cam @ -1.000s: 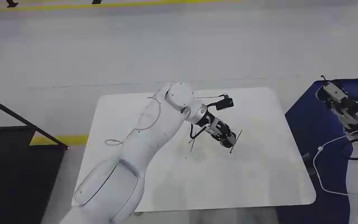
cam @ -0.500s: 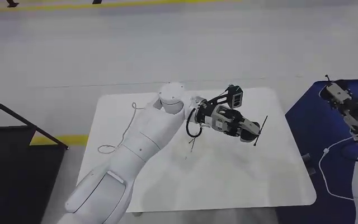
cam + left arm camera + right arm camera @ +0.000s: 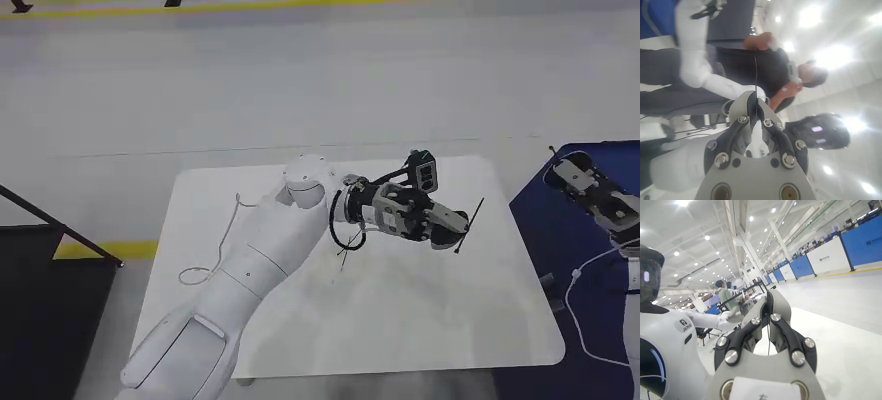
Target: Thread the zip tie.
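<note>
While the left pincer (image 3: 754, 94) is pressed together on the zip tie (image 3: 755, 72), whose black strip stands straight out beyond its tips, the tie looks light, springy and slick, best pinched near its free end; the right pincer (image 3: 767, 298) nips a black strand (image 3: 769, 340).

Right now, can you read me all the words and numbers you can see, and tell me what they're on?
Barrier panels: small marks, too small to read.
White label on the right gripper, behind its jaws: print cut off, unreadable.
Zip tie: no print to be seen.
</note>
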`<move>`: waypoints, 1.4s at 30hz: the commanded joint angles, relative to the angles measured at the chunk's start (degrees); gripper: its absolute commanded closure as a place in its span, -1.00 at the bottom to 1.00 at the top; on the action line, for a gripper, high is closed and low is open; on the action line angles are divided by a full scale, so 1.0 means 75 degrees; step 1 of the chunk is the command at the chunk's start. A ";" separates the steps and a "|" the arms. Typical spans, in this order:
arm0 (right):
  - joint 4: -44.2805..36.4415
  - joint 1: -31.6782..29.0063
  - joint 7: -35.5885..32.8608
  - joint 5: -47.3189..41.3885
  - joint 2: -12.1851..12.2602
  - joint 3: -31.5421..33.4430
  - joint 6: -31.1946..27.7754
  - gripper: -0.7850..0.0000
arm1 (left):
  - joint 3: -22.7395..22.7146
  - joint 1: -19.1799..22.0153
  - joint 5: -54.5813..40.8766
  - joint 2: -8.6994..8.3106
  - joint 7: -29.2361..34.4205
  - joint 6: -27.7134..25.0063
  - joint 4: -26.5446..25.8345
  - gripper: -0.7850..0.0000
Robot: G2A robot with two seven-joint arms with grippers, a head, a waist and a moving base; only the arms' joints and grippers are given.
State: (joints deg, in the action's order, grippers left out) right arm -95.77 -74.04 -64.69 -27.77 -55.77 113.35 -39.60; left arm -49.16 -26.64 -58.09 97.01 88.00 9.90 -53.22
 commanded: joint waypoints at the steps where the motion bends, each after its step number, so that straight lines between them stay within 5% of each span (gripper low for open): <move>1: -0.0384 -0.0174 -0.0089 0.0150 0.0055 -0.0292 0.0088 1.00 | -0.0183 -0.0172 -0.0907 -0.0036 0.0000 0.0161 -0.0136 1.00; 7: -0.1454 -0.0507 0.0339 0.0155 0.0316 -0.0821 -0.0342 1.00 | -0.0370 -0.0361 -0.2275 0.0066 -0.0488 0.0969 0.0204 1.00; 14: -0.1454 -0.0507 0.0339 0.0155 0.0316 -0.0821 -0.0342 1.00 | -0.0370 -0.0361 -0.2275 0.0066 -0.0488 0.0969 0.0204 1.00; 23: -0.1924 -0.0623 0.0534 0.0772 0.0376 -0.0749 -0.0533 1.00 | -0.0378 -0.0939 -0.2048 -0.0027 -0.2185 0.2164 -0.0540 1.00; 35: -0.1592 -0.0839 0.1113 0.1532 0.0527 -0.0641 -0.1112 1.00 | -0.0639 -0.1795 -0.2083 -0.0224 -0.2748 0.3022 -0.1718 1.00; 42: -0.1843 -0.1033 0.1291 0.1638 0.0607 -0.0697 -0.1290 1.00 | -0.0355 -0.1982 -0.2103 -0.0188 -0.2838 0.3147 -0.1691 1.00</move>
State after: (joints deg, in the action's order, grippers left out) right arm -109.33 -81.55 -55.20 -15.61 -51.30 108.15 -49.08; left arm -52.15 -41.47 -73.70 95.51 66.69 33.58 -66.07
